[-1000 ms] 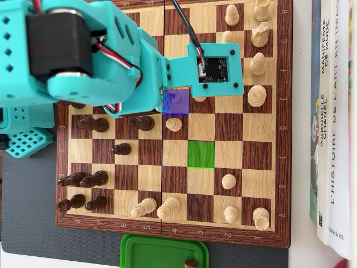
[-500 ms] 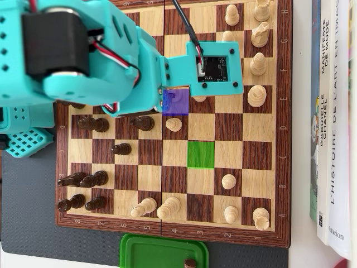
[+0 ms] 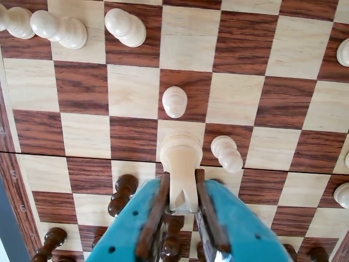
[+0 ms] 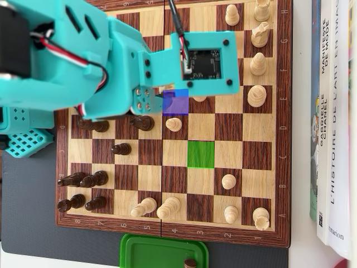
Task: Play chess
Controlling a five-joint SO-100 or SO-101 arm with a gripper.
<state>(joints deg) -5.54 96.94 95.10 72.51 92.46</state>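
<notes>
In the wrist view my teal gripper is shut on a light wooden chess piece with a broad round base, which sticks out past the brown pads. It hangs over the chessboard near a light pawn and another light pawn. Dark pieces stand just behind the jaws. In the overhead view the arm covers the gripper and the held piece. A blue-marked square shows at the arm's edge, and a green-marked square lies two rows lower.
Light pieces line the board's right side and dark pieces its left in the overhead view. A green container holding a dark piece sits below the board. Books lie at the right.
In the overhead view the arm and its camera mount have shifted up and left, looking larger, and uncover more of the blue square. The pieces on the board have not moved.
</notes>
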